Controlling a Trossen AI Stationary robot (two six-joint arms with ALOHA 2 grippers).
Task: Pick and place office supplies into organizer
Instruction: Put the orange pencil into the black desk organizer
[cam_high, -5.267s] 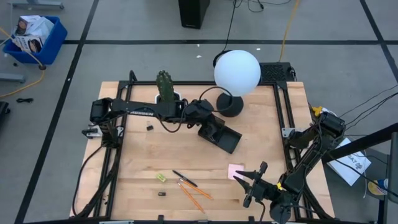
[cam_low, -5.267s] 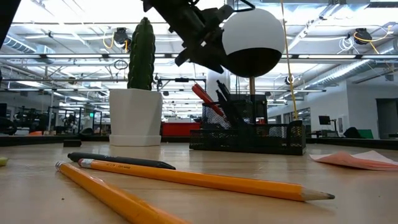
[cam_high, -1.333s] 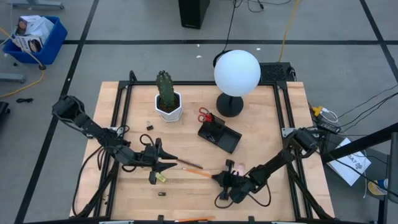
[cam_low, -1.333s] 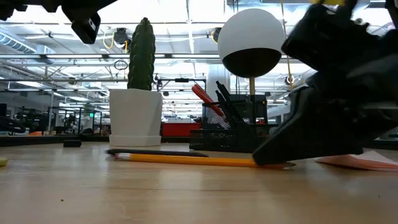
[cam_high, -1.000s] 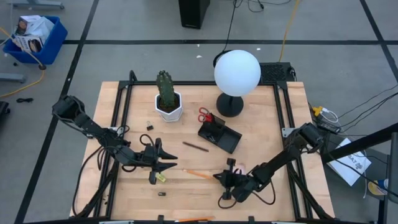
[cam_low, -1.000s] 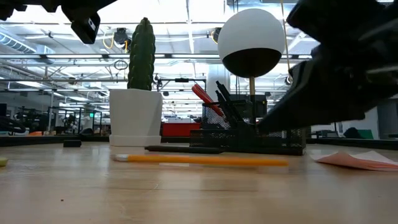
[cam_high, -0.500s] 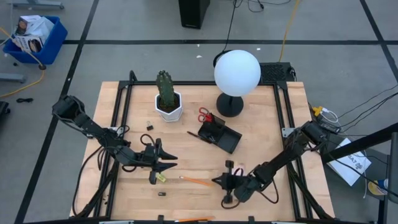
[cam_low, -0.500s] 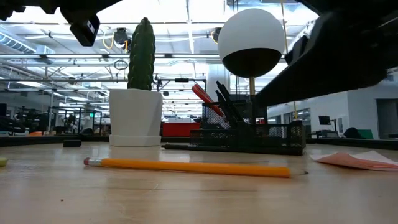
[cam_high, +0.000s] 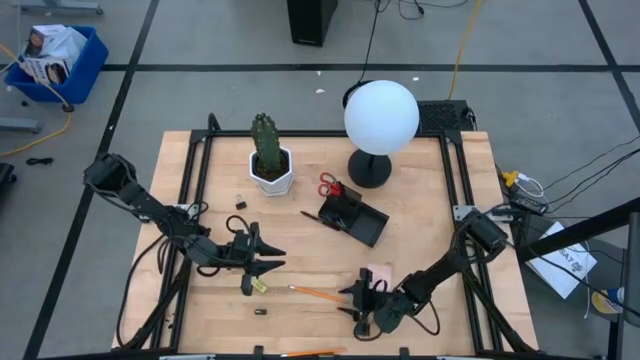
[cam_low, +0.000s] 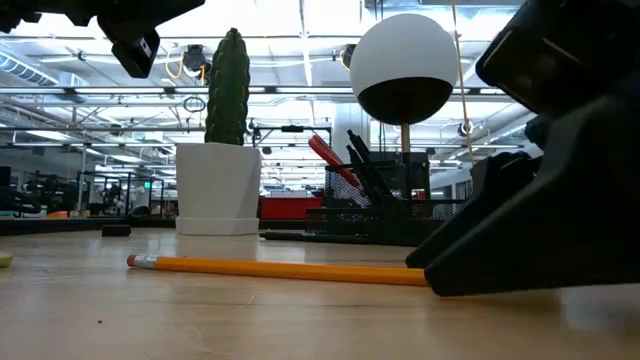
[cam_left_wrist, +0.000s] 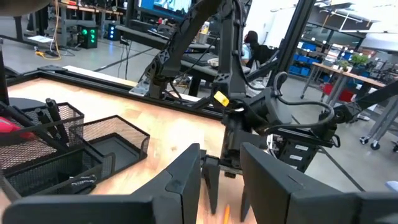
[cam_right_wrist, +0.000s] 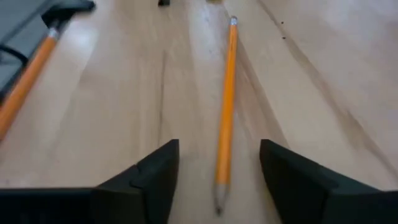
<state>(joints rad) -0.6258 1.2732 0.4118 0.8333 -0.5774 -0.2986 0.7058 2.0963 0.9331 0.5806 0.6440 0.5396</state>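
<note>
An orange pencil (cam_high: 315, 293) lies flat on the table, its tip end (cam_right_wrist: 217, 202) between the fingers of my right gripper (cam_high: 352, 303). That gripper is open and low over the wood, and its fingers stand on either side of the tip without touching it. The black mesh organizer (cam_high: 352, 215) holds red-handled scissors (cam_high: 328, 186). A black pen (cam_high: 312, 217) lies on the table by the organizer's left side. My left gripper (cam_high: 272, 260) hovers open at the left with nothing in it. A yellow piece (cam_high: 258, 286) lies just in front of it.
A pink sticky-note pad (cam_high: 381, 272) lies beside my right arm. A second pencil (cam_high: 310, 352) lies at the near edge. Small black clips (cam_high: 260, 311) (cam_high: 240, 204) lie on the wood. The white cactus pot (cam_high: 270, 170) and the globe lamp (cam_high: 380, 115) stand at the back.
My right gripper has come down onto the table at the pencil's tip end and moved a little toward the left. The pencil has swung round a little, its tip end moving away from the near edge. The black pen has slid away toward the organizer and now lies beside it.
</note>
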